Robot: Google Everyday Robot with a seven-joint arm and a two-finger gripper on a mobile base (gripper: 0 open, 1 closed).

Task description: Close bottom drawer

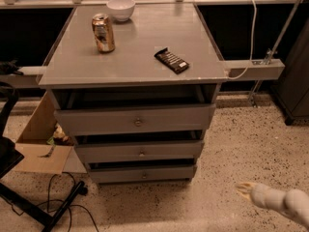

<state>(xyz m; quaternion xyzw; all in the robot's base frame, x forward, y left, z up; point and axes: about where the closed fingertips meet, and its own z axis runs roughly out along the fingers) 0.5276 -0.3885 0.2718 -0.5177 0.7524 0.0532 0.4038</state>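
Observation:
The bottom drawer [143, 174] is the slimmest grey front of three, with a tiny round knob, low under the grey cabinet. Its front stands slightly out, with a dark gap above it. The mid-height drawer [140, 152] and the tall top drawer [136, 120] sit above it. My gripper [245, 188] is at the lower right, above the speckled floor, well to the right of the bottom drawer and apart from it. My pale arm [285, 202] runs off the right edge.
On the cabinet top are a can [103, 33], a white bowl [120, 8] and a dark snack bar [171, 60]. An open cardboard box [41, 139] stands at the left. A black stand and cables [53, 209] lie on the floor at lower left.

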